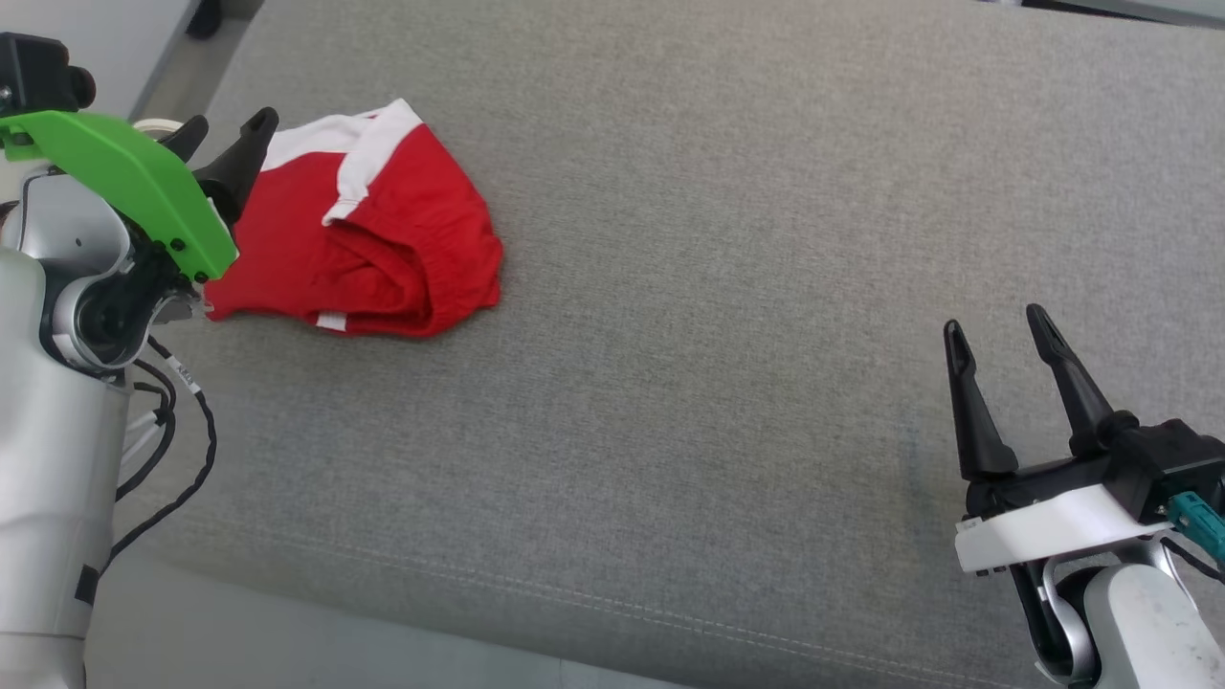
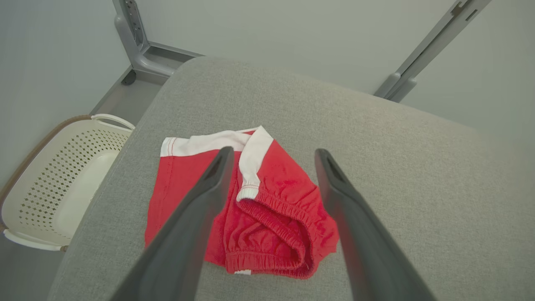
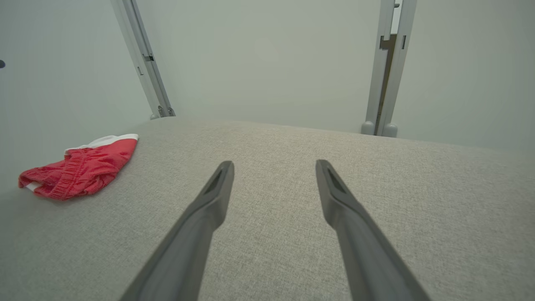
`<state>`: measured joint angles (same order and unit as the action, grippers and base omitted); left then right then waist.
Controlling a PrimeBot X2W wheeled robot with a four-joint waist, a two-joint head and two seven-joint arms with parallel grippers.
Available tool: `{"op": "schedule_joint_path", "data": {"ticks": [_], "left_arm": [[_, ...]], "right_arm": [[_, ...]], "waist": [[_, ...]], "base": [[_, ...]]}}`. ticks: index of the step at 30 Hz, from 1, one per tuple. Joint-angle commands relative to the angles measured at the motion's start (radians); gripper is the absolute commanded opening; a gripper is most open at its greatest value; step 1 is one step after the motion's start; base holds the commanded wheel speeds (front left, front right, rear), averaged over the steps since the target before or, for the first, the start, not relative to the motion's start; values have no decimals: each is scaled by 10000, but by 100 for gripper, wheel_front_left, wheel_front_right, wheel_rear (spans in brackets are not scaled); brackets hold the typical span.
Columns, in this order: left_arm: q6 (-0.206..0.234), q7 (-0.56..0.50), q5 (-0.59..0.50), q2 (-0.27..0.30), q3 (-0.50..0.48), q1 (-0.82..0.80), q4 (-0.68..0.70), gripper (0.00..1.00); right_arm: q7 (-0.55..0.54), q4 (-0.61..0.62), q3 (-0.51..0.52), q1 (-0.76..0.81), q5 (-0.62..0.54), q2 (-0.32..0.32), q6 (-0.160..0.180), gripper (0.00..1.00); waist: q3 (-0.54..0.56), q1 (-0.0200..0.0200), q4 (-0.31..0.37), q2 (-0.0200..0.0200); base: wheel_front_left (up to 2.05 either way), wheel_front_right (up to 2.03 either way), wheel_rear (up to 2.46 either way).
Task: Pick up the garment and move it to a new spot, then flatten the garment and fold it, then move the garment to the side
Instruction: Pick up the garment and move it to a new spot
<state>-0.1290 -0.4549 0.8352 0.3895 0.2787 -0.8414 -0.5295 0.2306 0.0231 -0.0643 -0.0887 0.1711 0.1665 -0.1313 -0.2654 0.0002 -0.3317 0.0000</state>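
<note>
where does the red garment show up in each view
head view: red garment upper left, by the left claw
left wrist view: garment centre, behind that claw's fingers
right wrist view: garment far left, mid-height
shared landmark: the grey cushion it lies on

Bare walls (image 3: 267, 62) and metal posts (image 3: 382, 96) suggest a lab.

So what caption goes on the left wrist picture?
Open left gripper pointing at crumpled red garment on grey surface.
</note>
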Motion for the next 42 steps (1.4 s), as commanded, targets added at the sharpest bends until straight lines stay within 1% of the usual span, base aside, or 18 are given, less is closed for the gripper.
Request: {"op": "schedule_joint_path", "data": {"ticks": [1,6,11,15,19,20,22,29,32,36,38,42], "left_arm": [[-25,-52,157,63,88,-226,-143,100],[-26,-357,750,333,618,-714,-982,100],[-26,-670,1299,458,994,-1048,-1728,100],[-26,-780,1458,520,1284,-1242,-2322,100],[-27,-672,1534,468,1410,-1487,-2996,100],[-27,-634,1585,420,1444,-1536,-3096,85],[-27,-598,1647,377,1524,-1635,-3291,0],[-27,9,1273,647,2017,-2045,-3534,0],[-27,369,1191,733,2235,-2274,-3373,0],[-26,825,990,1025,2539,-2559,-3089,0],[-18,1146,882,1139,2634,-2684,-2932,0],[-15,2155,593,1354,2652,-2949,-2629,0]], "right_arm": [[-3,74,30,-174,-32,48,11,100],[-62,248,142,-329,-69,213,11,100],[-163,479,282,-373,-70,337,11,100],[-223,675,343,-351,-60,454,11,100],[-275,858,387,-353,-77,491,11,100],[-294,898,412,-332,-82,492,11,100],[-312,947,445,-280,-92,478,11,100],[-367,983,543,-168,-62,408,11,100],[-373,949,562,-120,-6,403,11,100],[-365,926,576,-65,27,366,11,100],[-379,907,583,-33,34,340,11,100],[-293,860,569,-38,73,261,11,100]], "waist": [[-874,-2,765,0],[-1433,-2,1066,0],[-1849,-2,1253,0],[-2100,-2,1369,0],[-2276,-2,1435,0],[-2294,-2,1439,0],[-2316,-2,1442,0],[-2230,-2,1372,0],[-2111,-2,1298,0],[-1918,-2,1224,0],[-1814,-2,1191,0],[-1579,-2,1144,0]], "base": [[0,0,0],[0,0,0],[0,0,0],[0,0,0],[0,0,0],[0,0,0],[0,0,0],[0,0,0],[0,0,0],[0,0,0],[0,0,0],[0,0,0]]}}
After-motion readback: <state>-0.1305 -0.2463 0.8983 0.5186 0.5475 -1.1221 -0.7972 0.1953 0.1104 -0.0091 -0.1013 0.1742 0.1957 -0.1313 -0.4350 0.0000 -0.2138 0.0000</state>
